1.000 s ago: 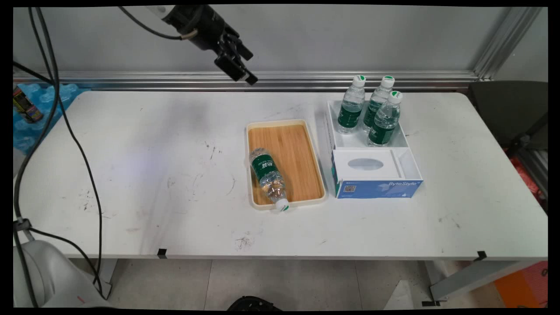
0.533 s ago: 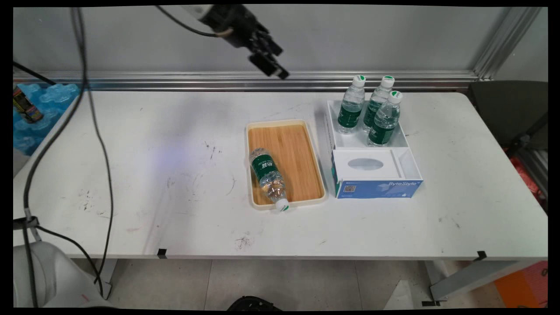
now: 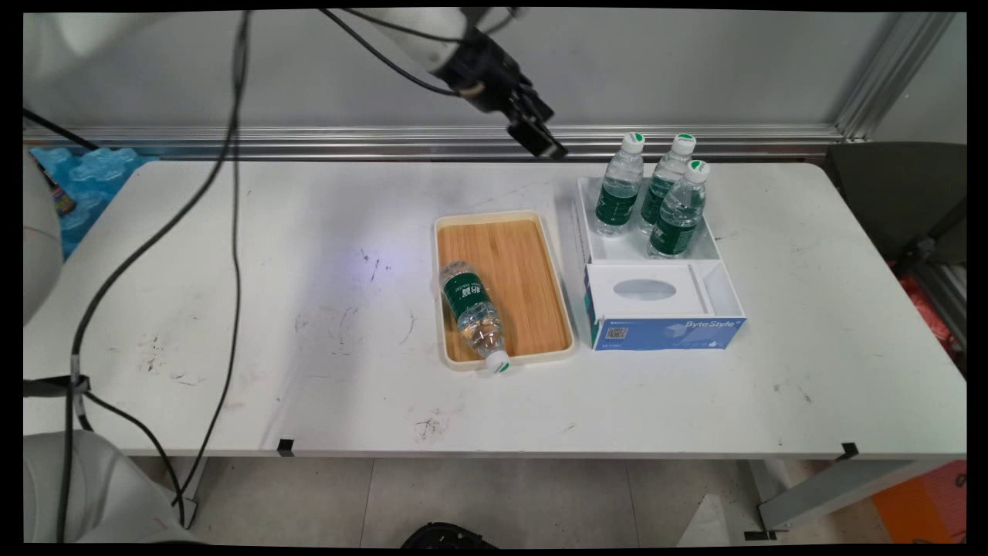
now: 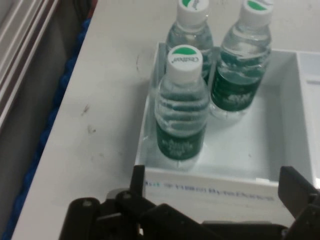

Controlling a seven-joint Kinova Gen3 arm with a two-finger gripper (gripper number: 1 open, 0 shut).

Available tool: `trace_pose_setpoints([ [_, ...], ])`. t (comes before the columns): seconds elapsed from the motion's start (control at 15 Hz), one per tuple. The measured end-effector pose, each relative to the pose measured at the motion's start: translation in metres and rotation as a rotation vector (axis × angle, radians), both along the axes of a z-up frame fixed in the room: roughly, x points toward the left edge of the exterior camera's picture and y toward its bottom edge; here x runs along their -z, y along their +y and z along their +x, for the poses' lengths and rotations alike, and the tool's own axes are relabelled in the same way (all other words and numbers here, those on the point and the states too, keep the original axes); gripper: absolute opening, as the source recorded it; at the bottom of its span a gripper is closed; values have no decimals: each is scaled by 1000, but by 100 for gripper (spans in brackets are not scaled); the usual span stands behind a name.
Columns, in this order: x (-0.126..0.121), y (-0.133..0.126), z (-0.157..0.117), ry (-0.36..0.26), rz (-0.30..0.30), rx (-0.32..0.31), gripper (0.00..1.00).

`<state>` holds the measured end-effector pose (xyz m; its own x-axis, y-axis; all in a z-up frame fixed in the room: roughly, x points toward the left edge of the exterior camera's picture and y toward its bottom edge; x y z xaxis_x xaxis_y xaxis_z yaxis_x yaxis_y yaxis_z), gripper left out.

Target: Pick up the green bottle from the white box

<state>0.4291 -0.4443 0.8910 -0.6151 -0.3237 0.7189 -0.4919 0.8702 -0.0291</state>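
A white table (image 3: 231, 309), scuffed with dark marks, is seen set against a grey wall with an aluminium rail along its far edge. The gripper (image 3: 536, 139) is held high above the table's far side, empty, its fingers (image 4: 292, 187) spread well apart in the hand view; nothing is touched by it. Nearest to it — just to its right in the main view — three upright water bottles are found: a rear-left bottle (image 3: 620, 185), a rear-right bottle (image 3: 664, 184) and a front bottle (image 3: 679, 210), all green-labelled with white caps. They are stood close together in a white open box (image 3: 610, 249). In the hand view, one bottle (image 4: 182, 107) is seen directly ahead of the gripper. Adjoining the box on its near side, a blue and white tissue box (image 3: 664, 332) lettered "Byte Style" is noted. To the left of these, a wooden tray (image 3: 532, 262) with a cream rim is placed — a fourth water bottle (image 3: 471, 307) lies on its side in it, its cap resting over the near rim.
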Motion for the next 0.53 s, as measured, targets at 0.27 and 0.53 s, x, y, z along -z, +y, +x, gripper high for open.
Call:
trace_pose_setpoints([
  [0.27, 38, -28, -28, 15, 7, 4, 100],
  [0.53, 65, -48, -50, 27, 7, 7, 100],
])
